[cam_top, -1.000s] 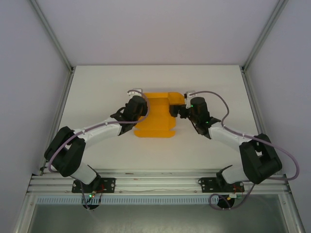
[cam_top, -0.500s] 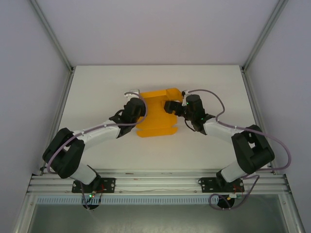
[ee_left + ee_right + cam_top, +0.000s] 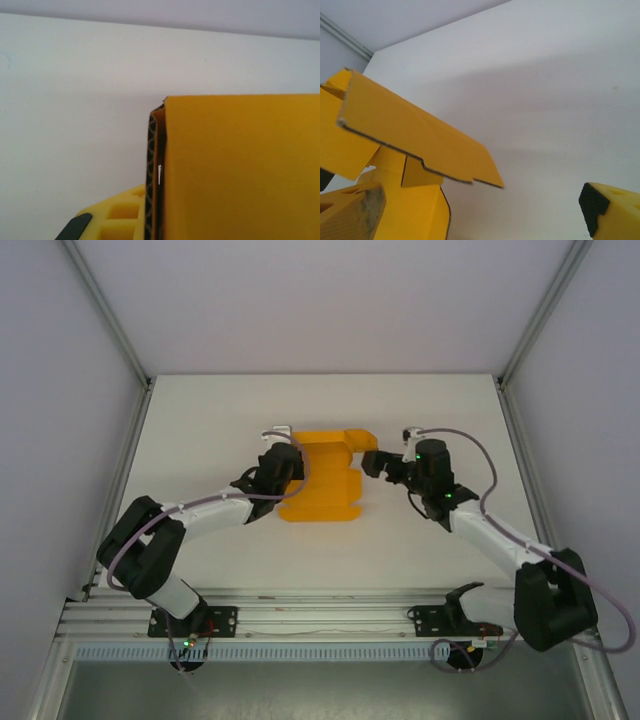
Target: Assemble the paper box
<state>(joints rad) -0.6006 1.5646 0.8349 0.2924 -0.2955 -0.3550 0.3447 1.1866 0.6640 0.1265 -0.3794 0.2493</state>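
Note:
The paper box (image 3: 320, 480) is a bright orange card sheet lying part folded in the middle of the table, with its far right flap (image 3: 358, 440) raised. My left gripper (image 3: 292, 462) is at the sheet's left edge. In the left wrist view the card (image 3: 240, 170) stands against the yellow ribbed part of one finger, and the other finger is hidden behind the card, so the left gripper (image 3: 159, 190) is shut on that edge. My right gripper (image 3: 376, 466) stands just right of the box, open. Its fingers (image 3: 350, 210) are wide apart, and the raised flap (image 3: 420, 142) hangs above and to the left of them.
The white table (image 3: 200, 420) has aluminium frame rails (image 3: 320, 615) along its near edge. Grey walls (image 3: 60, 360) close in the sides and back. Bare table surface (image 3: 560, 100) stretches to the right of the box.
My right gripper has drawn back to the right, off the box's right flap, and is open. The left gripper has stayed on the left edge with only a slight shift.

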